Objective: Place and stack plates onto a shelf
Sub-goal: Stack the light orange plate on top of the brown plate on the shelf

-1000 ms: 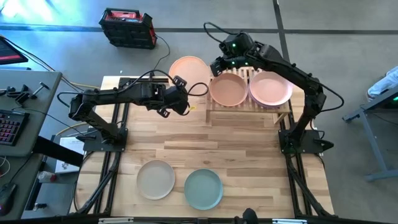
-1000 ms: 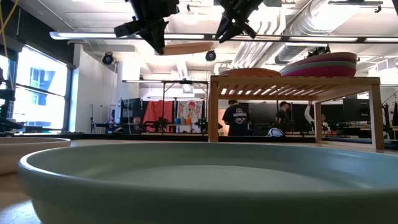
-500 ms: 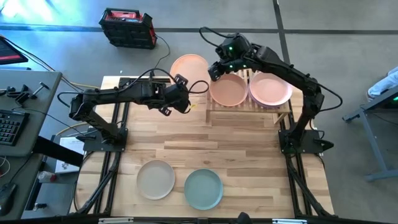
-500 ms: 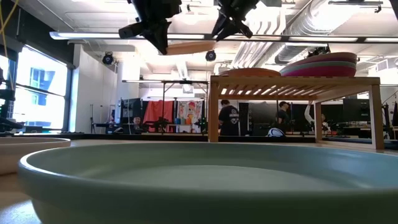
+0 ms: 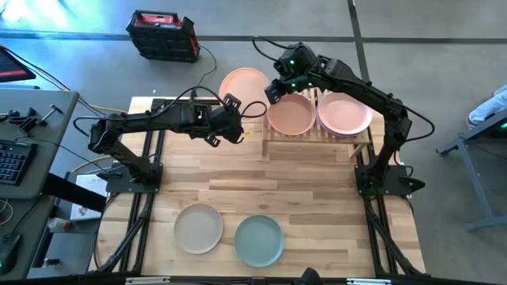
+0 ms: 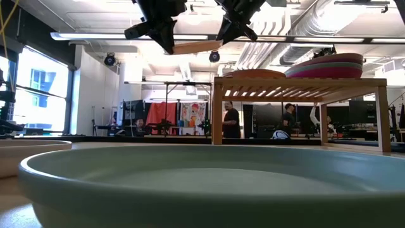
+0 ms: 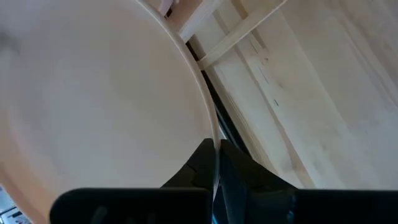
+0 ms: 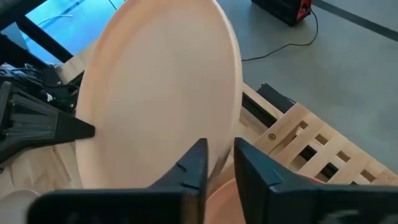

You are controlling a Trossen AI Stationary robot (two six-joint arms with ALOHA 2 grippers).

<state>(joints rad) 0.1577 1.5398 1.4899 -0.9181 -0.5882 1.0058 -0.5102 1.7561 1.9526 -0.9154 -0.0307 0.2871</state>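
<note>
A peach plate (image 5: 242, 85) hangs in the air beside the shelf's left end, roughly level in the low view (image 6: 193, 46). My left gripper (image 5: 234, 111) is shut on its near rim. My right gripper (image 8: 221, 165) is open at the plate's shelf-side rim (image 8: 236, 118), one finger on each side; I cannot tell whether they touch. The slatted shelf (image 5: 360, 142) carries a peach plate (image 5: 290, 115) and a pink-topped stack (image 5: 344, 112). A beige plate (image 5: 198, 228) and a mint plate (image 5: 259, 240) rest flat near the table's near edge. My left gripper pinches the peach plate's rim (image 7: 211, 134) between its two fingers, at the edge nearest the table's left and near side. The fingers come slanting down from the table's left. The plate is lifted clear of table and shelf, almost flat.
The stack on the shelf's right half shows magenta and teal rims in the low view (image 6: 329, 63). A black and red case (image 5: 162, 36) and cables lie on the floor beyond the far edge. Bare plank tabletop (image 5: 301, 190) spreads between the shelf and the two near plates.
My right gripper has moved a little toward the table's left and near side, up to the held plate's rim. My left gripper has kept its hold, and the plate has crept slightly toward the shelf.
</note>
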